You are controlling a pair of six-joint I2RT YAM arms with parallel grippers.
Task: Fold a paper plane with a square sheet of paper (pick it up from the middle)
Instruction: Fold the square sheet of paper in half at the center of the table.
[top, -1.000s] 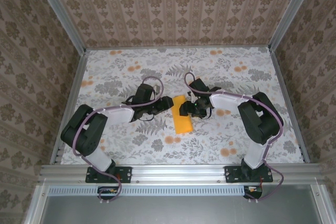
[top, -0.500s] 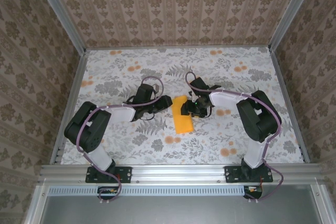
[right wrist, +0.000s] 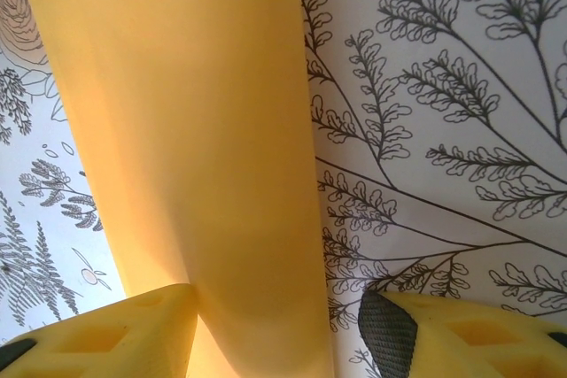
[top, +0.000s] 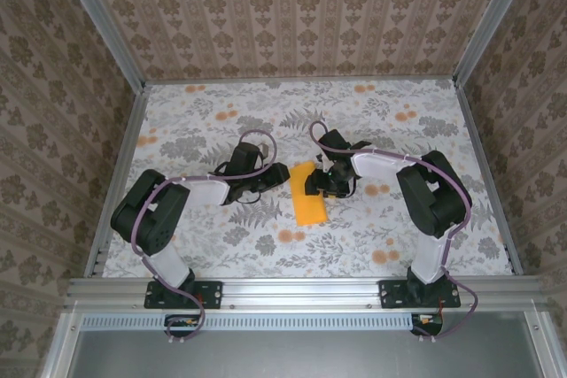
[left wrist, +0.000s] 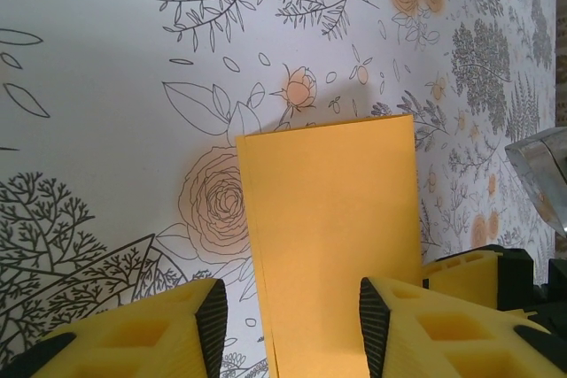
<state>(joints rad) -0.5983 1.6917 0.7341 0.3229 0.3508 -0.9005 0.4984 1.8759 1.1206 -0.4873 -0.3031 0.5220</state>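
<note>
1. Left gripper (left wrist: 292,307) and right gripper (right wrist: 279,307), both with jaws apart, stand low at the middle of the floral cloth (top: 372,121).
2. We see the square sheet of paper (top: 307,196) lying mid-cloth, already halved into a narrow strip.
3. We judge that the nose and wing folds remain.

**Matt paper on printed cloth, between plastic fingers**

The square sheet of paper (left wrist: 332,219) is seen as thin, smooth, matt orange-yellow paper, with a soft sheen where it is curved in the right wrist view. The table is covered by a flat, matt floral cloth (left wrist: 106,86), printed in grey and orange. The fingers (left wrist: 133,343) of the left gripper (left wrist: 288,316) are made of matt yellow plastic with open cells and are faced with black rubbery pads (left wrist: 213,325). The frame rails (top: 301,289) are of dull silver metal. The arm shells (top: 199,190) are finished in smooth black and white plastic.
</note>
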